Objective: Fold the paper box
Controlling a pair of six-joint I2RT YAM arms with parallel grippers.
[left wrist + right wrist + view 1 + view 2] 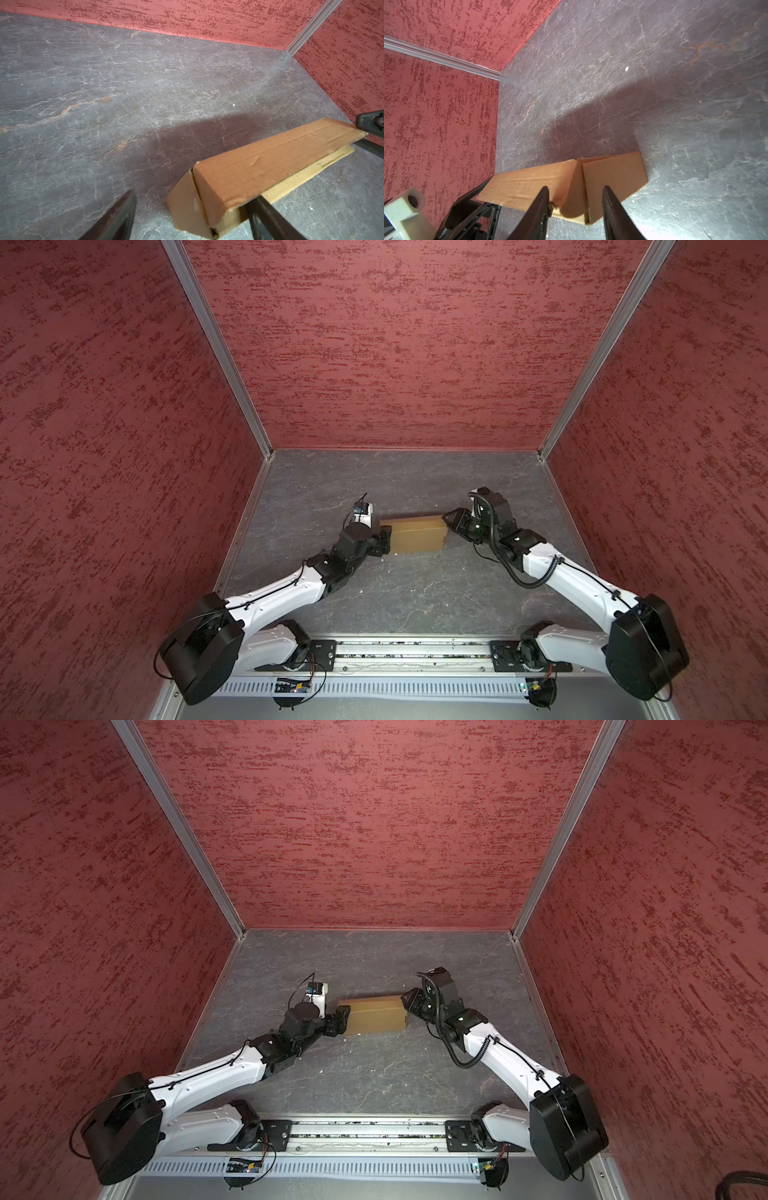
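The paper box (415,536) (376,1017), plain brown cardboard folded into a shallow closed box, lies mid-table. My left gripper (386,541) (344,1020) is at its left end. In the left wrist view it (192,216) is wide open around that end of the box (259,166); one finger (268,218) sits against the front edge under the lid, the other (116,218) stands well clear. My right gripper (449,519) (406,997) is at the right far corner. In the right wrist view it (576,199) is partly open around the box's end flap (612,172).
Red textured walls (395,344) close in the grey stone-patterned table (415,597) at the back and both sides. An aluminium rail (399,651) with both arm bases runs along the front. The left arm's white camera mount (404,207) shows to the left of the box.
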